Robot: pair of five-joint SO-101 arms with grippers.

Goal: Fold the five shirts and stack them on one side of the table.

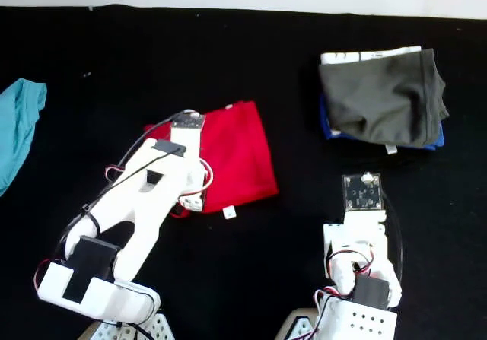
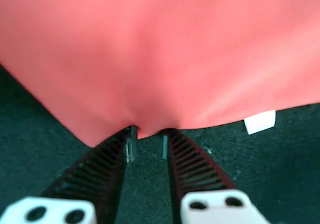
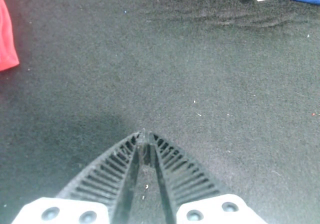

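Left end effector (image 2: 148,136): your fingers are drawn in to a narrow gap, and the tips sit right at the hem of the red shirt (image 2: 160,48). The cloth puckers where it meets them, but log this as part open at the hem, not pinching it. The rest of the red shirt spreads out ahead of the tips as a folded block, flat on the black surface (image 1: 266,264). A small white tag (image 2: 260,122) sticks out from the same hem, just to one side of your fingers. In the high view your left arm (image 1: 152,188) lies over the edge of the shirt where the fingers are.

Right end effector (image 3: 144,136): the fingers are closed, tips meeting, holding nothing. It sits over bare surface, well apart from every shirt. A corner of the red shirt lies off to one side of it.

Stack, well ahead of your right end effector: dark grey shirt (image 1: 384,96) on top, blue shirt (image 1: 434,141) showing beneath it, and a white shirt (image 1: 365,55) along the far edge.

A teal shirt (image 1: 19,123) lies unfolded, well away from the left end effector, on the side opposite the stack.
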